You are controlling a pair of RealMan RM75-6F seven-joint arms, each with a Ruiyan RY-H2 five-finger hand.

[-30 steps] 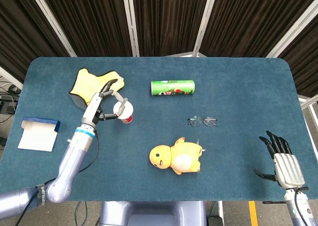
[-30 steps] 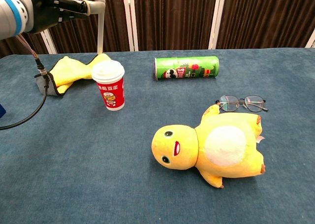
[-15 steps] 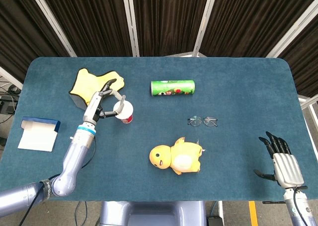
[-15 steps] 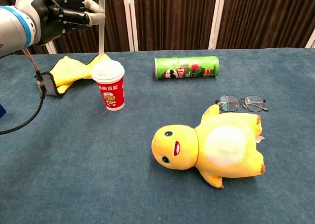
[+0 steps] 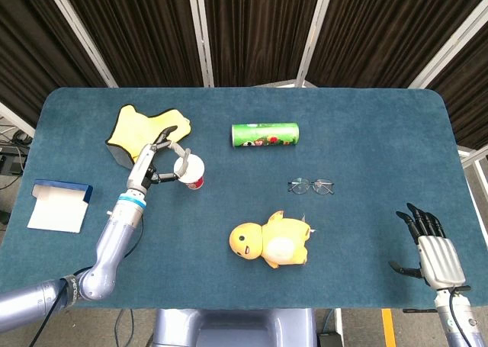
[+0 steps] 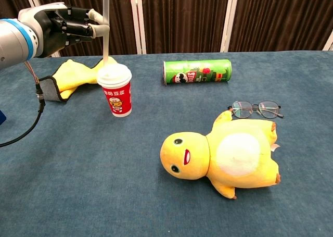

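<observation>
Straw (image 6: 105, 18) stood upright over the red cup (image 6: 115, 89), which bore a cartoon and Chinese characters, pinched by the left hand (image 6: 62, 23). Right hand (image 5: 433, 248) hovered spread, empty, over the blue table (image 5: 366, 133); dark curtains hung behind.

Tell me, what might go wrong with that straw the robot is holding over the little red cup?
The left hand pinches a long straw whose lower end meets the lid of the cup. The cup is narrow and stands free, so a sideways push might tip it toward the yellow cloth beside it. The straw is thin and could bend or slip in the fingers if pressed off-centre. Whether the lid has a hole there cannot be seen.
</observation>
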